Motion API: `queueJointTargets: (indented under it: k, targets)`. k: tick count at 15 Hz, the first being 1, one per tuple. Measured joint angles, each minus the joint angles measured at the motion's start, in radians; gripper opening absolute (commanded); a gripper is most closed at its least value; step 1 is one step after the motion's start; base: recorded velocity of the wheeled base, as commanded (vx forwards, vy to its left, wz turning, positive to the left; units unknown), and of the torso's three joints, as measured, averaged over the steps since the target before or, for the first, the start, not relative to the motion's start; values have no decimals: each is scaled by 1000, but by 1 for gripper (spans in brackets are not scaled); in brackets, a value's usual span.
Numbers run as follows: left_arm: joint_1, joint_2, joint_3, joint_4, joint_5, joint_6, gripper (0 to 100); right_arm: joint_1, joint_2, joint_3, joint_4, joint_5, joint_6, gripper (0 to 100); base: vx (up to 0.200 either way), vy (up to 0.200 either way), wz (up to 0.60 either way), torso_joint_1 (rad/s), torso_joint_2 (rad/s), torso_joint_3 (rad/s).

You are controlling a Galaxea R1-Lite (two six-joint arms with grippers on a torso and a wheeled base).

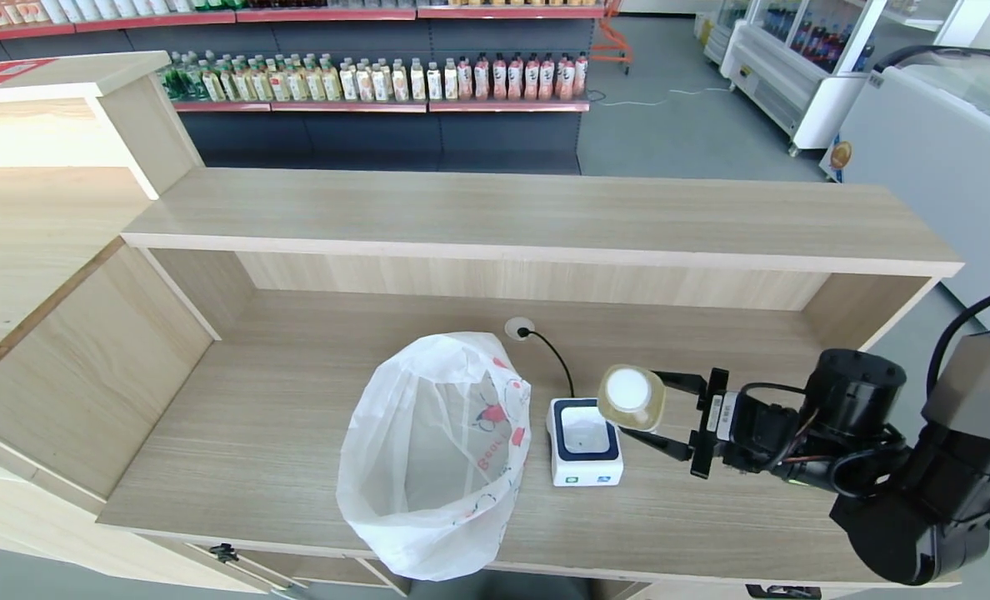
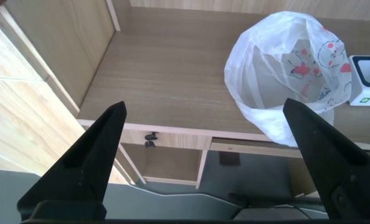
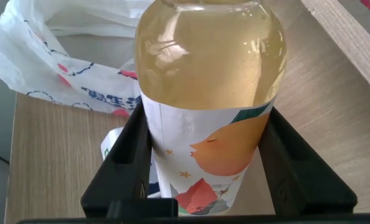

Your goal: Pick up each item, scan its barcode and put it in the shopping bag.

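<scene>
Off the desk's (image 1: 278,433) front edge, the left claw (image 2: 205,107) hangs spread. At that edge stands the bag (image 1: 437,450), mouth open, with the scanner (image 1: 585,442) just beside it. Above the scanner, the right claw (image 1: 649,410) pinches the bottle (image 1: 631,396).

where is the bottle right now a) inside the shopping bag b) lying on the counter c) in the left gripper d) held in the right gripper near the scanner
d: the right gripper clamps the bottle off the counter, by the scanner.
</scene>
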Motion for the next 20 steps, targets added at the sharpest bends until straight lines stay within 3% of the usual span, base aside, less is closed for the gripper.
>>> queueJointTargets:
  k: [5,10,20]
  targets:
    - [0,0,0,0,0,0,100,6,59,-12,0,28,-71,0,0,0,0,0,0,0]
    - [0,0,0,0,0,0,100,25,138,-119,-1,55,-131,0,0,0,0,0,0,0]
    - [0,0,0,0,0,0,100,37,260,-234,-2,82,-167,0,0,0,0,0,0,0]
